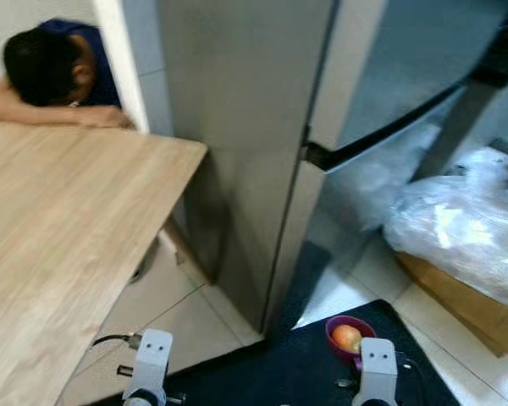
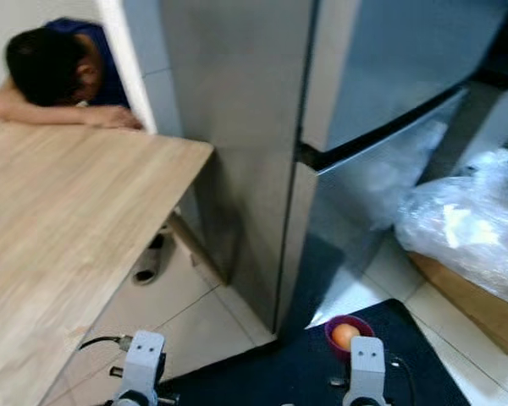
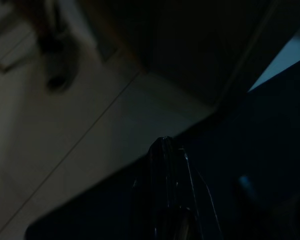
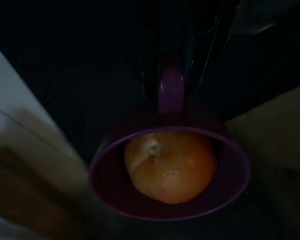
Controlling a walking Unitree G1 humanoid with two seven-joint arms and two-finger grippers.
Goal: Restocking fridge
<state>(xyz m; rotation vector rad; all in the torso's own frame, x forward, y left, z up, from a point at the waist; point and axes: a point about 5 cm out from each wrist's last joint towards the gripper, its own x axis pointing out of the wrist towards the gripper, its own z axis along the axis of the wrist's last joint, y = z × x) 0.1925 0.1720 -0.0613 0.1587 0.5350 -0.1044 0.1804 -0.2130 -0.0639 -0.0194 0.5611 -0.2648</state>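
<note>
Low down, the right gripper (image 4: 172, 75) is clamped on the handle of a purple plastic mug (image 4: 230, 192) holding an orange round fruit (image 4: 170, 165), above a black floor mat (image 1: 279, 364) before the closed grey steel fridge (image 1: 245, 127). Whether the idle left gripper (image 3: 167, 165) is parted, I cannot tell. Beside stands a pale wooden table (image 1: 59, 220).
</note>
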